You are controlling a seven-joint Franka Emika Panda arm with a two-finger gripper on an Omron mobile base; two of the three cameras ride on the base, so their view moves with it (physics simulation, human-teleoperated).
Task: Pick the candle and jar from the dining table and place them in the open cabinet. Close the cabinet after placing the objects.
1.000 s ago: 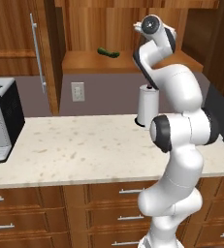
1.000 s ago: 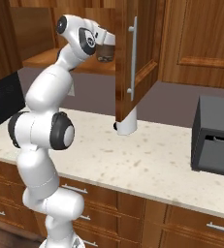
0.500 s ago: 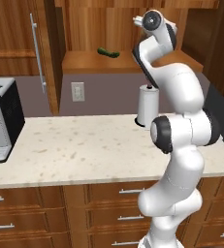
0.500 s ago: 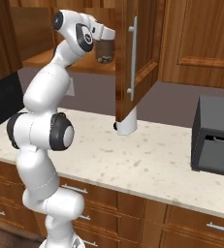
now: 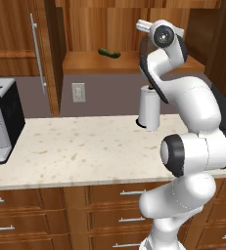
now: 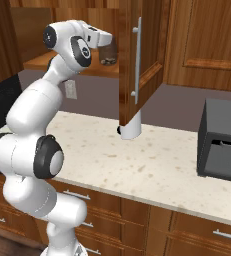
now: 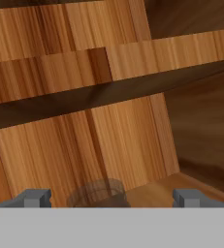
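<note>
Two fingers (image 7: 111, 198) spread wide, the jar (image 7: 98, 194) low between them, ungripped.

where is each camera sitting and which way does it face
Left base view: behind the arm to its left, looking forward and down over the counter into the open cabinet; the white arm rises at the right.
Right base view: behind the arm to its right, same counter, open cabinet door in front; the arm rises at the left, the jar just past the hand.
Hand view: on the hand, looking into the cabinet's wooden inside; the open gripper at the bottom, the jar's top between its tips.
Both base views share the paper towel roll.
</note>
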